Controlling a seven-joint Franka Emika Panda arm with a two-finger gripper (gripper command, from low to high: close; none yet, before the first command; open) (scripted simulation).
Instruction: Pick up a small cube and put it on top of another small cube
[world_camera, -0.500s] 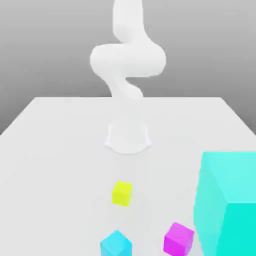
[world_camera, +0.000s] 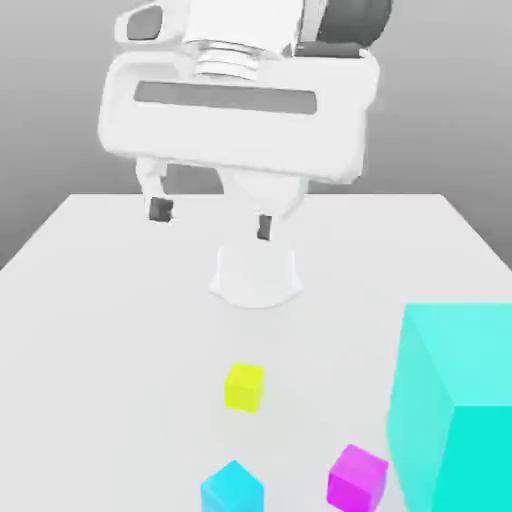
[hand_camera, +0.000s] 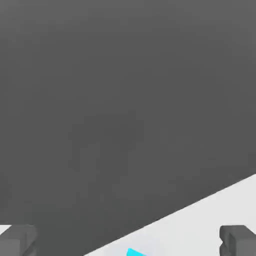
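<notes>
The gripper hung high above the white table with its two dark-tipped fingers spread wide and nothing between them, well apart from every cube. Taking the yellow cube as the landmark, it sat on the table nearer the camera than the arm's round base; the small cyan cube lay nearer still with a clear gap between them, and the magenta cube stood toward the exterior view's right. The large cyan block rose beyond the magenta cube at that edge.
</notes>
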